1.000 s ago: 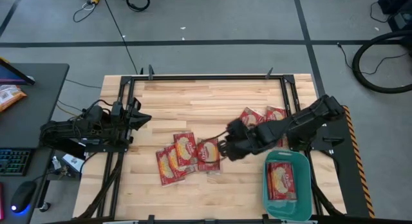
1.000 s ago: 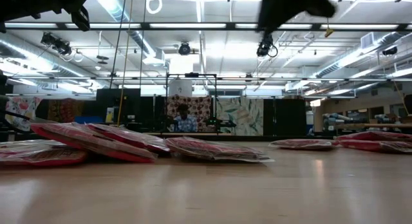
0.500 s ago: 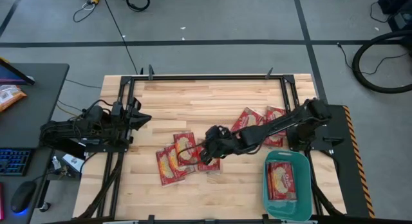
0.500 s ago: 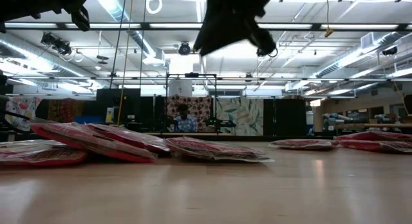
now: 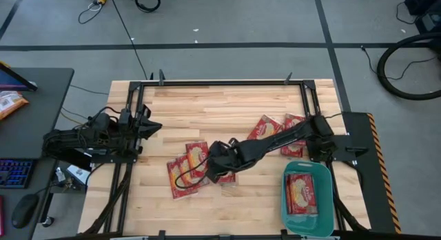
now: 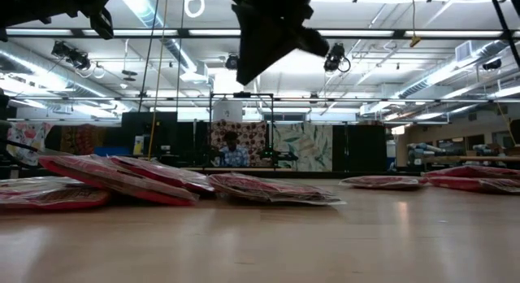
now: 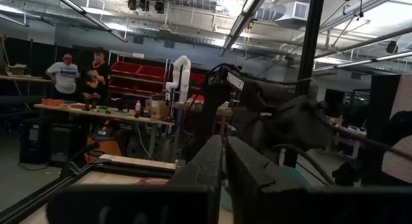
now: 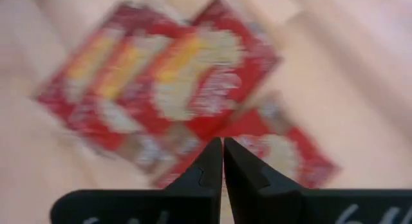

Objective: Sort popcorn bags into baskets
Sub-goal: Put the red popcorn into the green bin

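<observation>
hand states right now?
Left hand: closed, empty, parked at the table's left edge.
Right hand: closed, empty, over the popcorn bags.

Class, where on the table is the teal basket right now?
In the high view, the teal basket sits at the table's near right corner, beside the right arm's base, with red popcorn bags inside it.

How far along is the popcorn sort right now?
Done: at least one popcorn bag lies in the teal basket. In hand: nothing; the right tool, shut, hangs above the fanned pile. Left: that pile and the bags near the right arm. The left tool waits, shut.
</observation>
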Tool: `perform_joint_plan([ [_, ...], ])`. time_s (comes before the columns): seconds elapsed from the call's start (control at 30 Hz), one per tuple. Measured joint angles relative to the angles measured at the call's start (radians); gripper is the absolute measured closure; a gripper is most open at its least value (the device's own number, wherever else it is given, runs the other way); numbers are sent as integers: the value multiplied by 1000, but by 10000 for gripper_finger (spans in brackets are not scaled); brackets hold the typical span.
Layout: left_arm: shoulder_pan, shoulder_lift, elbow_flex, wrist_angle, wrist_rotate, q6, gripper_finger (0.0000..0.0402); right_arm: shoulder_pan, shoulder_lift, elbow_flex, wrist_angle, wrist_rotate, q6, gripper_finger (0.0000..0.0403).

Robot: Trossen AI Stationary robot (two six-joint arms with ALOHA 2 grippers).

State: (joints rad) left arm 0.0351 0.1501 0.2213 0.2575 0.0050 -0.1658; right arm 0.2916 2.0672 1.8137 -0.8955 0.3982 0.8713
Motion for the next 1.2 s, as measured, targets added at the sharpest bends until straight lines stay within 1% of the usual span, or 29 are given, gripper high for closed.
perform_joint_plan([
  [0.1, 0, 0, 0, -1, 0, 0, 374, 0, 22, 68, -152, 76, 7, 389],
  [0.2, 0, 0, 0, -1, 0, 0, 374, -13, 24, 83, -312, 117, 90, 386],
  [0.33, 0, 0, 0, 0, 0, 0, 374, -48, 25, 58, -538, 90, 195, 367],
  [0.43, 0, 0, 0, 0, 0, 0, 374, -76, 25, 21, -642, 71, 247, 337],
  [0.5, 0, 0, 0, -1, 0, 0, 374, -101, 25, -11, -660, 34, 259, 310],
  [0.7, 0, 0, 0, 0, 0, 0, 374, -184, 26, -135, -626, -126, 252, 222],
  [0.83, 0, 0, 0, -1, 0, 0, 374, -201, 25, -217, -630, -226, 194, 180],
  [0.97, 0, 0, 0, -1, 0, 0, 374, -201, 25, -283, -641, -318, 173, 159],
  [1.03, 0, 0, 0, 0, 0, 0, 374, -198, 25, -303, -656, -337, 167, 155],
  [1.1, 0, 0, 0, -1, 0, 0, 374, -190, 25, -326, -665, -327, 136, 154],
  [1.2, 0, 0, 0, -1, 0, 0, 374, -167, 24, -363, -650, -266, 60, 155],
])
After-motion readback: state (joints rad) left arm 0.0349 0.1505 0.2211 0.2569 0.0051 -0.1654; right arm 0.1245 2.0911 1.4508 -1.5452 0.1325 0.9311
